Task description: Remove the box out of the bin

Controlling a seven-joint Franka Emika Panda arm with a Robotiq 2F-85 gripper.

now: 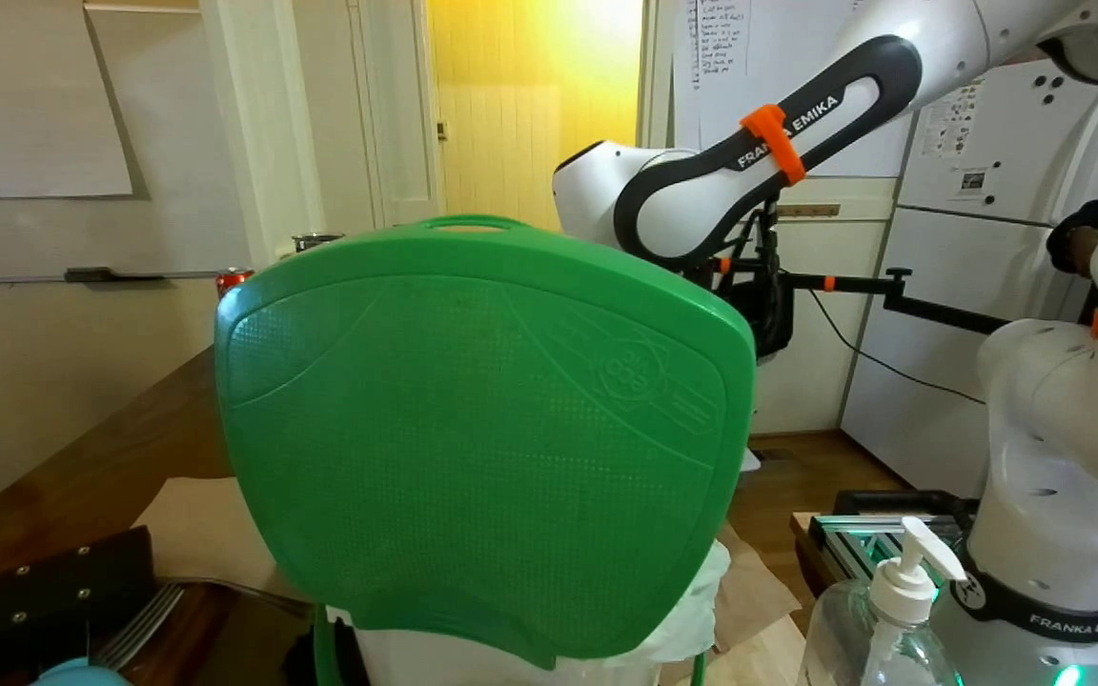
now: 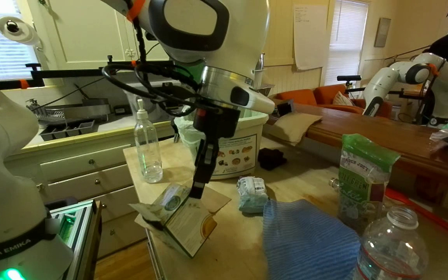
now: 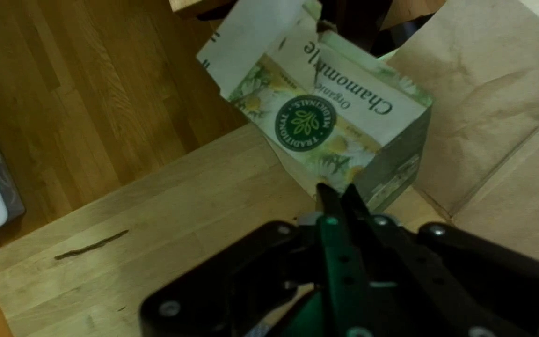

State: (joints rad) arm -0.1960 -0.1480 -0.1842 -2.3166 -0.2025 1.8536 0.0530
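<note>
The white-and-green cardboard tea box tilts by the robot-side edge of the pale wooden worktop, apparently pinched in the black gripper, its jaws nearly together. Toward the adjoining edge stands the white plastic bin with bright green lid. Removal looks done; lowering inward, then release, should follow.

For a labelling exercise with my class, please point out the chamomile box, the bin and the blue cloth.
Chamomile box [image 3: 332, 110]: wrist view, on its printed face.
Bin [image 2: 241, 153]: in an exterior view, on its printed side wall.
Blue cloth [image 2: 309, 237]: in an exterior view, near its middle.
</note>
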